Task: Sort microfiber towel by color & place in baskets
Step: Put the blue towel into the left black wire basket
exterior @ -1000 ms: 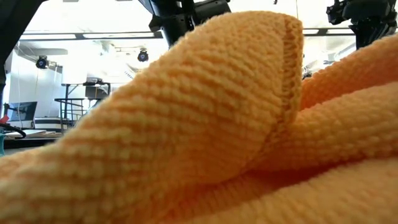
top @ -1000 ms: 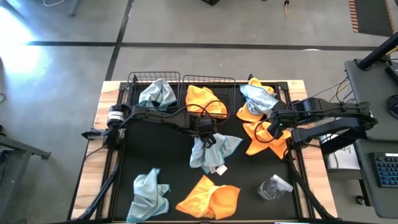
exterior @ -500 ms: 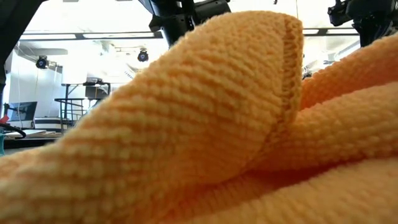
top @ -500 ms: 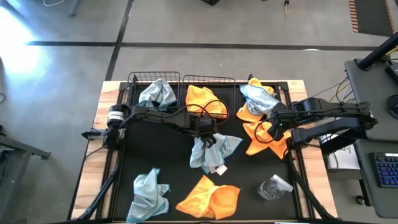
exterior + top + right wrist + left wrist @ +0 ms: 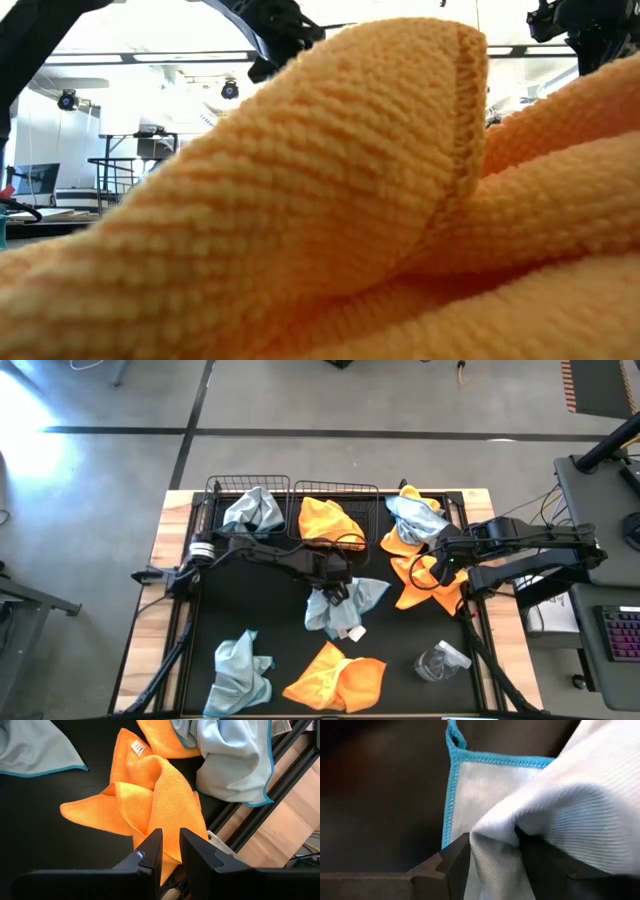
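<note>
At the back of the worktop (image 5: 170, 520) stand two black baskets side by side. The left basket (image 5: 215, 488) has a blue cloth (image 5: 252, 510) in it. The right basket (image 5: 340, 490) has an orange cloth (image 5: 328, 520) in it.

Near the front on the left lies another blue cloth, all crumpled (image 5: 238, 670). Next to it, front and middle, lies an orange cloth (image 5: 337, 676). It sits so near the low camera that it fills that view (image 5: 330, 220).

The left arm reaches from the left side to the middle of the black mat. Its fingers (image 5: 335, 586) are over a blue cloth in the middle (image 5: 350, 605). In the left wrist view the two dark fingers (image 5: 454, 860) are apart, with a fold of this pale cloth (image 5: 560, 805) between them.

At the back right is a pile with a blue cloth (image 5: 415, 515) on top of orange ones (image 5: 400, 542). Just in front of it lies one more orange cloth (image 5: 432, 585). The right arm's fingers (image 5: 440, 565) are nearly together and high above this orange cloth (image 5: 160, 805).

A clear bottle (image 5: 440, 662) lies at the front right.
</note>
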Motion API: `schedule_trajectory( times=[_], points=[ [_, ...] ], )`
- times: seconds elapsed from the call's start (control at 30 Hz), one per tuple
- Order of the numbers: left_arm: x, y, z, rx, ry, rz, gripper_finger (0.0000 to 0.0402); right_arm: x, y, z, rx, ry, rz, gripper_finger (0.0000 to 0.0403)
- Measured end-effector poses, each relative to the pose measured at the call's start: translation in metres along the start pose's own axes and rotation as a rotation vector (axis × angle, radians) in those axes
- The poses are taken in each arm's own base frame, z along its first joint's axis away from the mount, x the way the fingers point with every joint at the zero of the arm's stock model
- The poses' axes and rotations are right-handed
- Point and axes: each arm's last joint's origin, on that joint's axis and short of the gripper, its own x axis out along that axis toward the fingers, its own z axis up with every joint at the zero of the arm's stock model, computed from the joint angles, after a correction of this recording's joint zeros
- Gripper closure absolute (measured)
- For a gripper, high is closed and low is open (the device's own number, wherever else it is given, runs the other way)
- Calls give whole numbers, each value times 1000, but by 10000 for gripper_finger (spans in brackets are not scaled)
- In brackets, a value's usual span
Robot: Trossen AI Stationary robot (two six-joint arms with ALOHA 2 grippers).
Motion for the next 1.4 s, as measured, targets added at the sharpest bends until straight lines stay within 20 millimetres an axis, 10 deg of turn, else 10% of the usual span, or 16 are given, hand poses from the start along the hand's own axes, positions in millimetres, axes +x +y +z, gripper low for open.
schedule_trajectory(
  times=[0.37, 1.03, 1.4],
  points=[
    [-1, -12, 9, 12, -14, -33, 253, 0, 0, 0, 0, -3, -2, 344],
    [-19, -22, 22, 46, -50, -56, 398, 0, 0, 0, -3, -9, -7, 344],
    [-67, -32, 32, 129, -19, 27, 401, 0, 0, 0, -3, -11, -6, 344]
  ],
)
